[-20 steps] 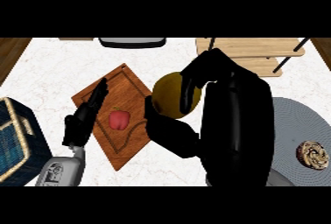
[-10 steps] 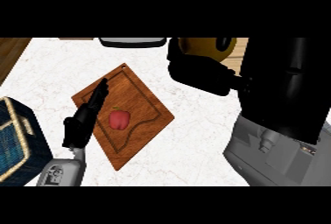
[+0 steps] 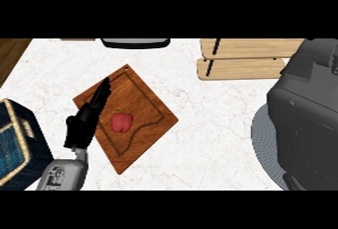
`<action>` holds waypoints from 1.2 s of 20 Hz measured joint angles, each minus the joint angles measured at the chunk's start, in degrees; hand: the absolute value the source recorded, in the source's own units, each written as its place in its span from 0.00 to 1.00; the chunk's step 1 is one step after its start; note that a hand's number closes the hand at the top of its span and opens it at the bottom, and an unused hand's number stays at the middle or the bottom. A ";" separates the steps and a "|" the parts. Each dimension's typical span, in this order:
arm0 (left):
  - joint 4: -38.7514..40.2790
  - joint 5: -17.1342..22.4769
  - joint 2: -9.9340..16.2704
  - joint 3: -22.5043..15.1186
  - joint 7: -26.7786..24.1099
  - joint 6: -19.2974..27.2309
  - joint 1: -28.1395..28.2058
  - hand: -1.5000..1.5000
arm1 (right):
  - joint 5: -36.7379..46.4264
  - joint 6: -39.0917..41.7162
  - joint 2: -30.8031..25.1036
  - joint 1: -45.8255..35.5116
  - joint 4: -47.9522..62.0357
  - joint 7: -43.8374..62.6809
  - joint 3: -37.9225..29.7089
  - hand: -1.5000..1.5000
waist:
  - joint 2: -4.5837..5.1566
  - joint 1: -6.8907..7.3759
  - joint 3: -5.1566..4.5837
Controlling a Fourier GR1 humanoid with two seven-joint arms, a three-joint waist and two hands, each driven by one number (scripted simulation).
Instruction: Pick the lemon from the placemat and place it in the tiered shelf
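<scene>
I see my left hand [image 3: 89, 118] resting with straight fingers over the wooden board's [image 3: 142, 96] edge. My right forearm [image 3: 307, 112] shows; its hand and the lemon don't.

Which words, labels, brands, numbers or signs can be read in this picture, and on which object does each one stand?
None can be read. The wooden board, the red fruit, the tiered shelf, the blue basket and the left hand carry no writing. Marks on the left forearm's wrist are too small to read.
</scene>
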 measured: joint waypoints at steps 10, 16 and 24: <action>-2.67 -0.60 -0.57 -1.31 0.63 -0.16 1.75 0.50 | 1.42 -5.90 -5.48 -1.10 12.77 -8.41 -3.33 1.00 | 0.12 0.36 0.00; 0.07 0.11 -0.04 -0.04 -1.51 -0.82 0.99 0.50 | 4.18 -13.56 -7.35 -0.38 22.04 -15.29 -2.19 1.00 | 0.31 0.53 0.00; 2.25 0.00 -0.13 0.55 -2.23 -0.62 -0.90 0.50 | -0.45 -28.18 -5.99 -0.60 30.45 -22.09 -7.77 1.00 | 0.45 0.79 0.05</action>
